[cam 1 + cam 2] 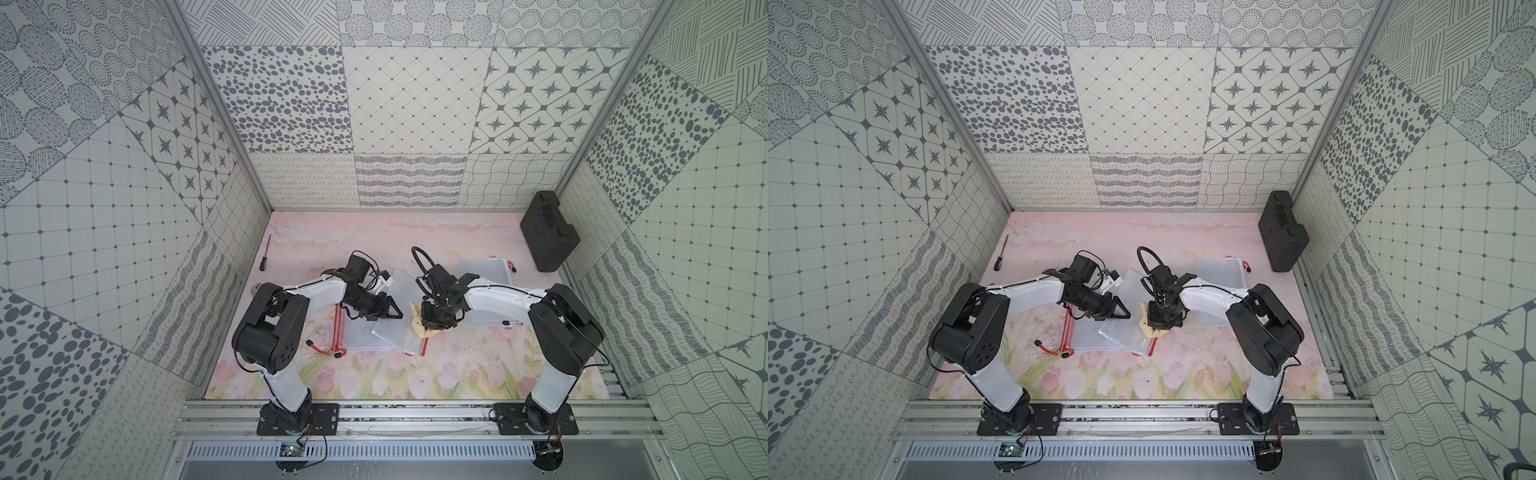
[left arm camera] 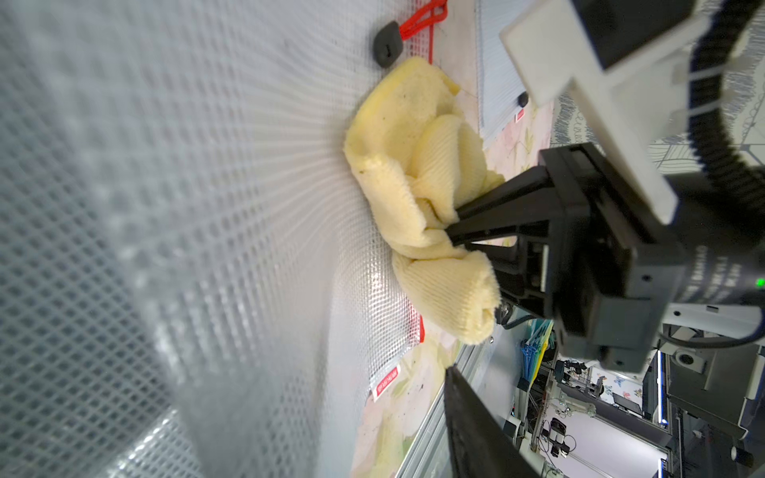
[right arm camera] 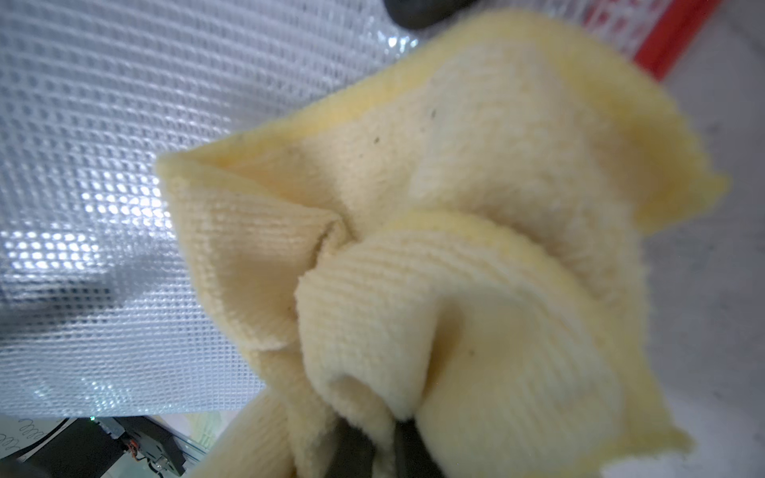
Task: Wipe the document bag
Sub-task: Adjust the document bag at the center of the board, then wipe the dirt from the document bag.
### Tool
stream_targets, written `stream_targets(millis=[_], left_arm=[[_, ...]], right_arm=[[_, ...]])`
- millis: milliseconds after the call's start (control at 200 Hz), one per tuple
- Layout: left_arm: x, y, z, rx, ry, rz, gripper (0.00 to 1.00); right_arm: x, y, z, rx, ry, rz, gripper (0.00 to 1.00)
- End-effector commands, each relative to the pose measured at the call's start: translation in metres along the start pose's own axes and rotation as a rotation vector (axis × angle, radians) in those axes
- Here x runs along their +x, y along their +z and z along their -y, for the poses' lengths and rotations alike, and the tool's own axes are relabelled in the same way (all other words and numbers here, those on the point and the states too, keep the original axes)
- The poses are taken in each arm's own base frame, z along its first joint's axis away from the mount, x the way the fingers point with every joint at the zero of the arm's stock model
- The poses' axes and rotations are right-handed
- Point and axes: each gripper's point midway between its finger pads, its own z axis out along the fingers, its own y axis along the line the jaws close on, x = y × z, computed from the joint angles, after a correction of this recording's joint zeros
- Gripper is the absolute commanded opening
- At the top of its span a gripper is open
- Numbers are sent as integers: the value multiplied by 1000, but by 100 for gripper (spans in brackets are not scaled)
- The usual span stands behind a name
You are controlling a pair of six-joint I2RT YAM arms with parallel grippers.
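The document bag [image 1: 397, 338] is a clear mesh pouch with a red zipper, lying slantwise at mid-table in both top views [image 1: 1125, 334]. My left gripper [image 1: 395, 313] hovers over its left edge. In the left wrist view the bag [image 2: 207, 207] curves up close to the camera and hides one finger. The other finger [image 2: 472, 430] stands apart from the bag, so the jaws are open. My right gripper [image 1: 432, 324] points down, shut on a crumpled yellow cloth [image 1: 428, 332], and presses it on the bag's right side [image 3: 103, 124]. The cloth [image 3: 455, 248] hides most of its fingertips.
A second mesh bag [image 1: 359, 336] with a red zipper lies under the left arm. Another bag [image 1: 484, 270] lies behind the right arm. A black case [image 1: 548, 230] leans in the back right corner. A screwdriver [image 1: 264, 253] lies by the left wall.
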Motion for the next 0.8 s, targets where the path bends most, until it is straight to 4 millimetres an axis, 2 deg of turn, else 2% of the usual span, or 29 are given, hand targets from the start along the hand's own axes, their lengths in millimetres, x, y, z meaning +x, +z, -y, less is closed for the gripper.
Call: stream_targets(millis=[0, 80, 225, 280, 395, 540, 585, 630, 740, 795], left_arm=[[3, -11, 18, 28, -38, 30, 52], [-2, -24, 15, -26, -37, 75, 52], [-13, -40, 11, -58, -56, 121, 41], [-13, -39, 12, -49, -54, 116, 36], [-11, -33, 6, -44, -76, 88, 18], [-9, -26, 3, -43, -71, 64, 20], [-3, -25, 0, -56, -89, 41, 20], [-2, -23, -3, -76, -92, 36, 17], [0, -23, -14, -143, -110, 32, 0], [3, -24, -25, -211, -130, 25, 0]], right_arm=[[13, 21, 14, 61, -6, -60, 0], [13, 22, 14, 61, -8, -60, 0], [14, 23, 13, 63, -15, -64, 0], [14, 23, 14, 64, -14, -66, 0], [16, 24, 14, 66, -15, -68, 0], [17, 24, 15, 72, -18, -74, 0], [17, 25, 16, 76, -18, -75, 0], [18, 25, 16, 79, -18, -77, 0], [16, 20, 18, 95, -22, -64, 0], [15, 12, 19, 117, -31, -52, 0]])
